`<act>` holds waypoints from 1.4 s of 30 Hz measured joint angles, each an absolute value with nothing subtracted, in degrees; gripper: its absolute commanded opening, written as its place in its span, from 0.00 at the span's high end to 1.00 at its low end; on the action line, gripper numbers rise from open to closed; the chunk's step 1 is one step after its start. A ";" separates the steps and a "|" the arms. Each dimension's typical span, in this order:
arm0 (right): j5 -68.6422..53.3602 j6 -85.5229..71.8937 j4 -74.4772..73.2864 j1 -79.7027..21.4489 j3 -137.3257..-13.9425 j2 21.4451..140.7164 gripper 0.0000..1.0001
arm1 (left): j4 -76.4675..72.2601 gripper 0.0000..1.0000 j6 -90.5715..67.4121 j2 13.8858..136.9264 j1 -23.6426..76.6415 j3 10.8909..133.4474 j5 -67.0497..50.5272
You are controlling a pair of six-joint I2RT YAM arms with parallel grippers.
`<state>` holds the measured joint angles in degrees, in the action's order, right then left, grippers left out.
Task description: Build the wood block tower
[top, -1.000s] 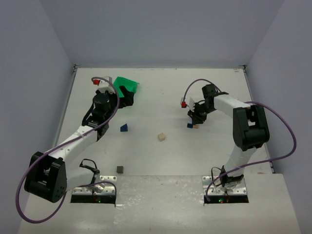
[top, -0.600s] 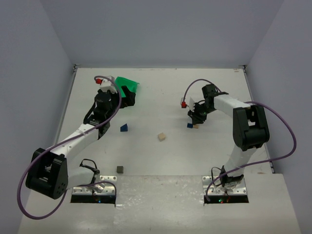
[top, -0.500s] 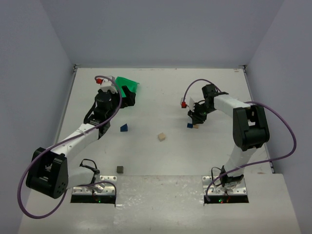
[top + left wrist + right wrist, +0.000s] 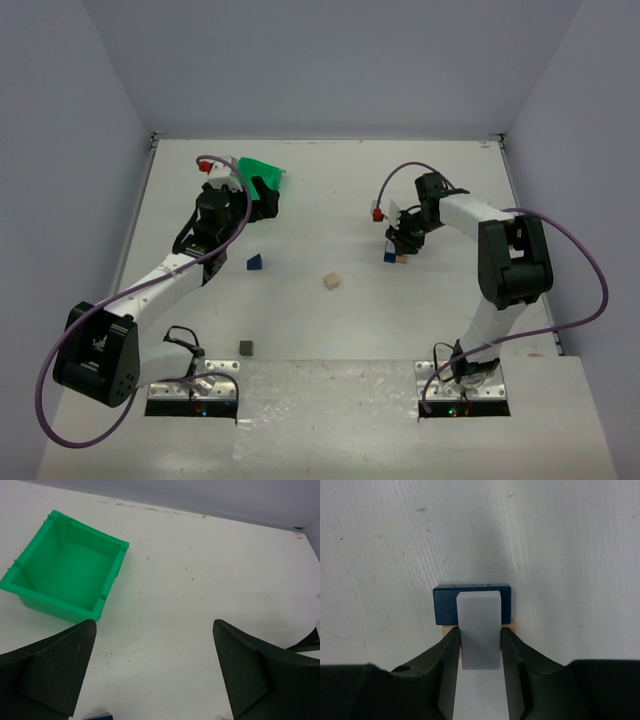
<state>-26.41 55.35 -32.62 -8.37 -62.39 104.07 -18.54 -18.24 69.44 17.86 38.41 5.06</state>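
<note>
Toward the right edge of the white table (image 4: pixel 330 190), the right gripper (image 4: pixel 480 634) pinches a white rectangular wooden slab (image 4: pixel 479 611), jaws narrowed onto its sides, over the small wood block tower (image 4: pixel 395 257): a blue wooden block (image 4: pixel 445 607) beside a tan one. Placing looks in hand; next, lower it squarely, then let go. Beside the far-left green plastic bin (image 4: pixel 57 605), the left gripper (image 4: pixel 154 645) hangs wide open, empty.
</note>
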 measured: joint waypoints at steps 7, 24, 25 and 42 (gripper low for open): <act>-25.58 55.40 -32.69 -8.38 -62.39 104.07 0.50 | -18.33 0.00 -18.02 69.91 18.09 39.07 5.08; -25.82 53.34 -32.51 -8.38 -63.59 103.16 0.03 | -18.09 0.00 -17.89 70.30 18.46 39.13 5.23; -25.93 52.82 -32.11 -8.38 -63.59 102.55 0.02 | -17.98 0.00 -17.91 70.30 18.46 39.21 5.31; -24.90 27.99 -16.09 -23.37 -70.25 89.14 0.01 | -16.30 0.00 -22.69 69.82 18.79 42.41 12.86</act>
